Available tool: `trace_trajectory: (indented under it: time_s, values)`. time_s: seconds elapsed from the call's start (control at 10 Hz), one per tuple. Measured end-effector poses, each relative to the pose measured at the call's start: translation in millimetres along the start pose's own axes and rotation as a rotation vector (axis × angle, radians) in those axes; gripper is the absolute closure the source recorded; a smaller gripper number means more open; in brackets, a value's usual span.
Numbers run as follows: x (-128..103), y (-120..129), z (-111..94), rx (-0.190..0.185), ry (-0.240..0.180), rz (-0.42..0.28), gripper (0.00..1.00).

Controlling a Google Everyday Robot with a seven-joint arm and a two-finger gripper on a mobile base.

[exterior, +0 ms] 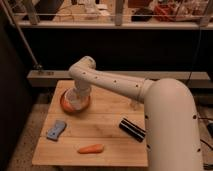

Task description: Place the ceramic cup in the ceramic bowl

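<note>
The orange ceramic bowl [63, 104] sits at the back left of the wooden table [107, 119]. A white ceramic cup [73, 99] shows inside it, upright as far as I can see. My gripper [78, 92] hangs straight down over the bowl, right at the cup, at the end of the white arm that reaches in from the right. The wrist covers the cup's upper part, so I cannot tell whether the gripper still touches it.
An orange carrot [90, 148] lies near the front edge. A blue-grey object [56, 129] lies at the front left, and a black cylinder [132, 129] at the right. A dark shelf and railing run behind the table.
</note>
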Motion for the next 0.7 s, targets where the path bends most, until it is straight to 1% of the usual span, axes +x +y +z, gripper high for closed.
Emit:
trace_trajectory:
  time_s: [0.4, 0.6, 0.7]
  values:
    - [1.3, 0.6, 0.0, -0.010, 0.004, -0.001, 0.86]
    - [1.8, -0.1, 0.3, -0.013, 0.006, -0.004, 0.75]
    - [1.8, -1.4, 0.7, -0.015, 0.007, -0.006, 0.74]
